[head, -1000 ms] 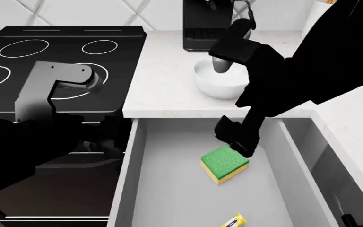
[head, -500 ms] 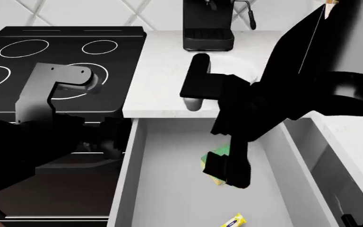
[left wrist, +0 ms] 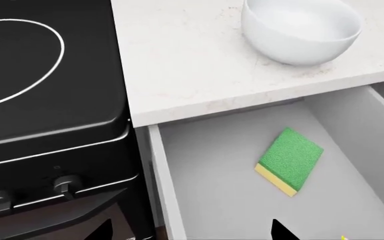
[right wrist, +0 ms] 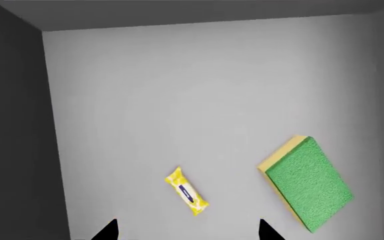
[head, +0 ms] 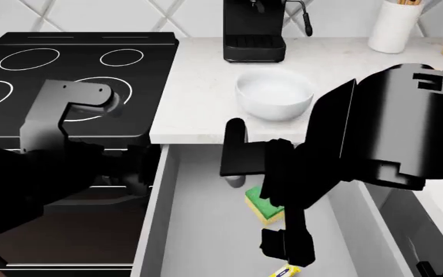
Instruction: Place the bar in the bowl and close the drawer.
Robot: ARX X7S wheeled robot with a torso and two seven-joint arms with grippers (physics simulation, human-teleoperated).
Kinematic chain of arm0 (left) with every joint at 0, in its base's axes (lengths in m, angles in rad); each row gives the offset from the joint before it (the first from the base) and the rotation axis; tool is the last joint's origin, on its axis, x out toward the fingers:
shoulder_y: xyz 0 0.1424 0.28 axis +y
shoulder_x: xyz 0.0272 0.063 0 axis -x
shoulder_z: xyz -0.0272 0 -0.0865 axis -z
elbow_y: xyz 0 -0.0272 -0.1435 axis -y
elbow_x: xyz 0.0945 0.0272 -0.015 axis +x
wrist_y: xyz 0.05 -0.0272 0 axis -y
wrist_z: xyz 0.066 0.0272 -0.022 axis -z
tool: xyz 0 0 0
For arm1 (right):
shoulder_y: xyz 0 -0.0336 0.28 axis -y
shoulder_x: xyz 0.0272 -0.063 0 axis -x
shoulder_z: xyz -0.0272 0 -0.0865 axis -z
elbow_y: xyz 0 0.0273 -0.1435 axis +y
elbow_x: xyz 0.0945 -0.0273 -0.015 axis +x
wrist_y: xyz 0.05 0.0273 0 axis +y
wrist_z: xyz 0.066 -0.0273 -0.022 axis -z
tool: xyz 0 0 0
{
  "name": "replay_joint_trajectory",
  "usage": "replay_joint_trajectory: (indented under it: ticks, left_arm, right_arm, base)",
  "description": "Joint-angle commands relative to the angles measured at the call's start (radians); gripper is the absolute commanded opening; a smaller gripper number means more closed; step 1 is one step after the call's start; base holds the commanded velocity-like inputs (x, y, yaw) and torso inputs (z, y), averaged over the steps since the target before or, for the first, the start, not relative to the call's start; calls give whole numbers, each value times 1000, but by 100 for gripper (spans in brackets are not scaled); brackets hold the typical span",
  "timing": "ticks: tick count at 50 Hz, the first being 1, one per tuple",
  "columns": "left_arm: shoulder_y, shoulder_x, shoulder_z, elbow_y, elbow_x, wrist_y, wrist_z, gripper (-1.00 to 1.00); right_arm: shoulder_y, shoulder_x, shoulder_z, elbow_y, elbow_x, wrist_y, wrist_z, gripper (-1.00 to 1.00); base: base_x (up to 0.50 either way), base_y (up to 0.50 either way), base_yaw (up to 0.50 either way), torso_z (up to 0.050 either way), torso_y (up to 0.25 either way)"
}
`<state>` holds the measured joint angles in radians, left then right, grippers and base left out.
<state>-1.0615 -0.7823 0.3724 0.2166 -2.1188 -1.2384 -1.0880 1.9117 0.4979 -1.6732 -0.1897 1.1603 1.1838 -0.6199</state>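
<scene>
The bar (right wrist: 186,191), small and yellow-wrapped, lies flat on the floor of the open grey drawer (right wrist: 178,100), near its front. In the head view the bar (head: 283,271) peeks out at the lower edge. My right gripper (right wrist: 186,234) hangs open just above the bar, nothing between its fingers. It reaches down into the drawer (head: 198,231) in the head view, where the right gripper (head: 289,254) partly hides the green sponge (head: 262,209). The white bowl (head: 274,95) stands empty on the counter behind the drawer. My left gripper (left wrist: 192,235) is open over the drawer's left edge.
The green sponge (right wrist: 307,184) lies beside the bar. A black stove (head: 67,63) adjoins the drawer on the left. At the counter's back stand a black coffee machine (head: 255,32) and a tall white holder (head: 394,26). The right arm reaches in over the drawer's right wall.
My right arm has swung from over the bowl down into the drawer and toward its front, past the sponge to the bar. The bowl is now uncovered. The left arm has stayed still.
</scene>
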Motion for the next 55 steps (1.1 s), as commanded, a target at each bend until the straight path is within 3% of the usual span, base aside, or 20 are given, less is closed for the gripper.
replay_joint_trajectory:
  ticks: [1, 32, 55]
  left_arm:
    - [8, 0, 3, -3, 17, 2, 18, 100]
    - [20, -8, 14, -3, 34, 14, 45, 100]
    - [19, 2, 26, -30, 72, 12, 89, 100]
  right_arm:
    - [-63, 6, -28, -24, -31, -35, 24, 100]
    - [-150, 2, -97, 15, -132, -77, 82, 100]
    - [-195, -81, -237, 166, -357, -247, -23, 100]
  base:
    - [0, 0, 0, 0, 0]
    - [0, 0, 0, 0, 0]
    - [0, 0, 0, 0, 0]
